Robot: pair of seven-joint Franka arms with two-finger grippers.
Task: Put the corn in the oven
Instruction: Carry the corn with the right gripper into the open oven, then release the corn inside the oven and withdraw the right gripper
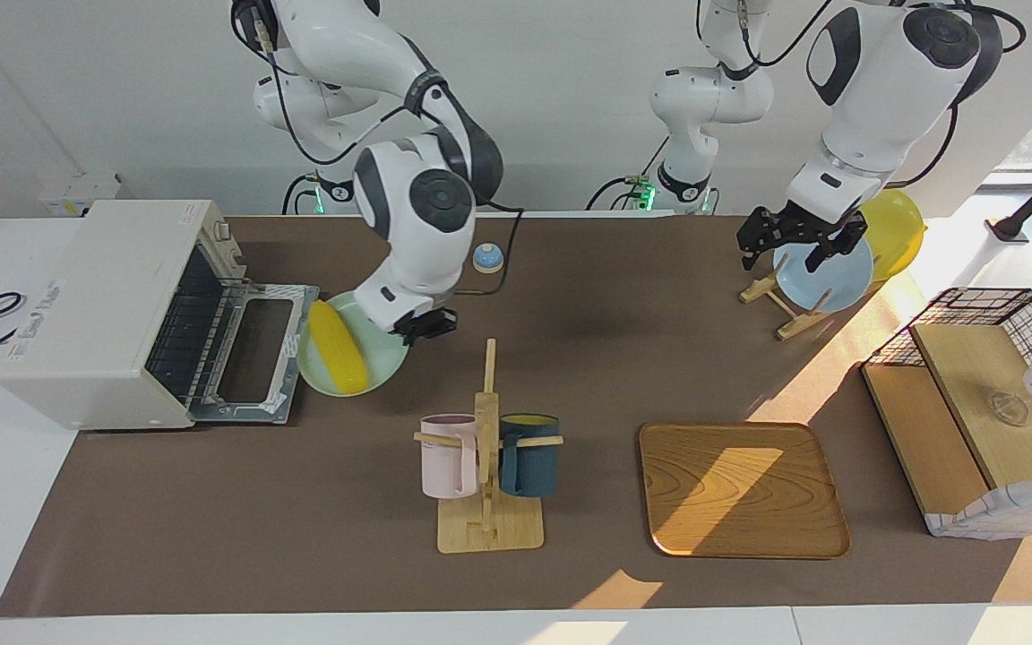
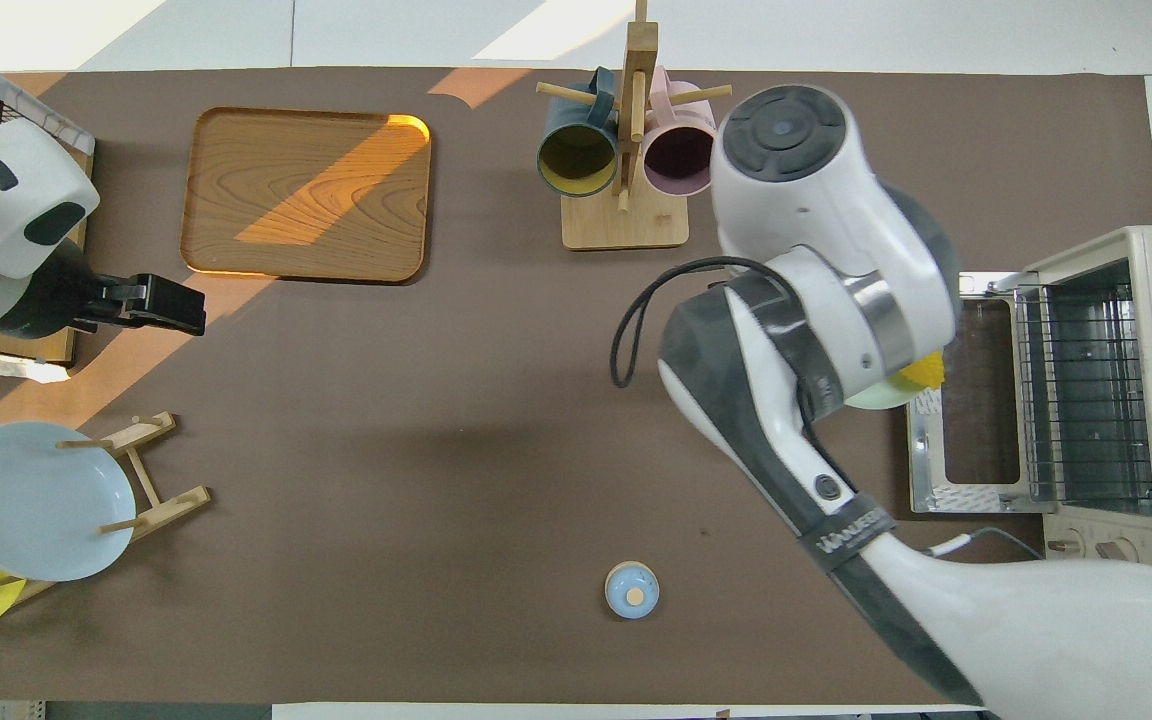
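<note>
Corn [image 1: 339, 350] lying on green plate [image 1: 382, 369] before open oven [image 1: 104, 309], just beside right gripper [image 1: 424, 327], finger spread indiscernible; gripping plate's edge, holding plate above table. Left gripper [image 1: 794, 240] waiting, fingers wide.

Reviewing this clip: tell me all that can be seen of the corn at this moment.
The corn is a bright yellow, glossy cob with ribbed kernel rows, plastic by its look. It lies flat on a pale green plate in front of the oven, whose door is dropped open. The right gripper is holding the plate up by its edge beside the cob, not touching it. From overhead the right arm hides all but one end of it.
</note>
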